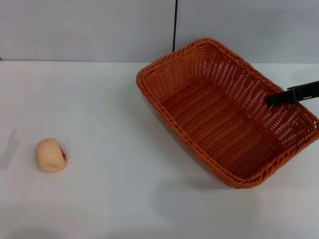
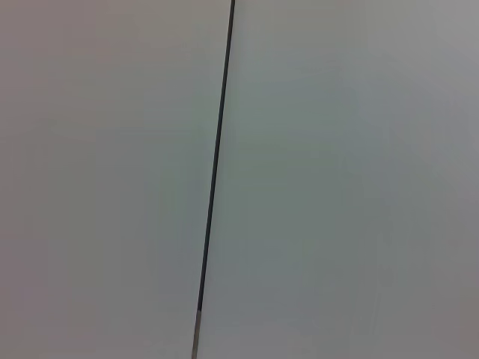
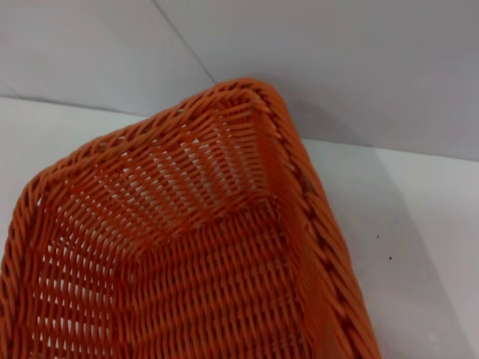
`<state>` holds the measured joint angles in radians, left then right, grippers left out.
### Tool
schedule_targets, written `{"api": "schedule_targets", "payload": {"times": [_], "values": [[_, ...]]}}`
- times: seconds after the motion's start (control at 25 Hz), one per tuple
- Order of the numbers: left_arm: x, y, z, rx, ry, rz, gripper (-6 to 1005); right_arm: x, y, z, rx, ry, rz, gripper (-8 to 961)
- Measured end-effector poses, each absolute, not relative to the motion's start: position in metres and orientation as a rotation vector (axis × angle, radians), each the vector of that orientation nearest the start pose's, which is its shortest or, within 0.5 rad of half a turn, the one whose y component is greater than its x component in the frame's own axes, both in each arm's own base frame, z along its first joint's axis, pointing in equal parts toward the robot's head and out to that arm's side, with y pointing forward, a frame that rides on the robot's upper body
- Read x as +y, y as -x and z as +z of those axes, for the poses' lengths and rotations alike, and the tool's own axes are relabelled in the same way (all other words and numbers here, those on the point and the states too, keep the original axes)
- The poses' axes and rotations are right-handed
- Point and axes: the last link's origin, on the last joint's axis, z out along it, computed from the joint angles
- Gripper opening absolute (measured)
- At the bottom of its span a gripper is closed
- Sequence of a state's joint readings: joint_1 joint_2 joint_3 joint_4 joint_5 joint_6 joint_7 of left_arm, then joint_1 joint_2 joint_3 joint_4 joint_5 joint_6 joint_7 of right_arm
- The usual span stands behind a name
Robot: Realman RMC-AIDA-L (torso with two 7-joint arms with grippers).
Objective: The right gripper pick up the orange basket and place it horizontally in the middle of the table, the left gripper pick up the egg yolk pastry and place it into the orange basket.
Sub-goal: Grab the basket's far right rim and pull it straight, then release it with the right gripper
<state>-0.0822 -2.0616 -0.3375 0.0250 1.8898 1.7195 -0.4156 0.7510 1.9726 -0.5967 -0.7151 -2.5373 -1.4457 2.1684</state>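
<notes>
The orange basket [image 1: 175,75] is right of centre on the white table [image 1: 99,94], set at a slant with a dark shadow under its near side. My right gripper [image 1: 271,99] reaches in from the right edge, closing on the basket's right rim, with one black finger showing inside the wall. The right wrist view looks down into a corner of the basket [image 3: 194,247], which is empty. At the left of the table lies the egg yolk pastry [image 1: 51,155], its reddish spot facing right. The left gripper is out of view.
A grey wall with a dark vertical seam [image 1: 175,25] stands behind the table. The left wrist view shows only that wall and its seam [image 2: 215,164]. Bare tabletop lies between the pastry and the basket.
</notes>
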Motion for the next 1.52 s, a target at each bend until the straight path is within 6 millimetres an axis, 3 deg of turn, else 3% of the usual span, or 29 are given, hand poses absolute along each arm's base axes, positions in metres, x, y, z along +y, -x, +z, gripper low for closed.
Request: {"api": "schedule_targets", "payload": {"times": [0.16, 0.32, 0.64, 0.84, 1.28, 1.52], "values": [[0.173, 0.383, 0.037, -0.515, 1.465, -0.863, 763, 0.392, -0.265, 0.045, 1.252, 2.541, 0.054, 152], [0.171, 0.384, 0.037, -0.518, 1.463, -0.860, 759, 0.391, -0.250, 0.048, 1.072, 2.652, 0.053, 153], [0.161, 0.387, 0.038, -0.522, 1.453, -0.851, 753, 0.382, -0.219, 0.065, 0.507, 2.834, 0.199, 152], [0.158, 0.387, 0.038, -0.521, 1.450, -0.851, 749, 0.373, -0.209, 0.062, 0.210, 2.954, 0.193, 152], [0.146, 0.382, 0.042, -0.485, 1.440, -0.880, 740, 0.375, -0.207, 0.054, -0.073, 2.972, 0.115, 152], [0.143, 0.381, 0.042, -0.477, 1.443, -0.889, 735, 0.375, -0.205, 0.038, -0.192, 2.964, 0.140, 153]]}}
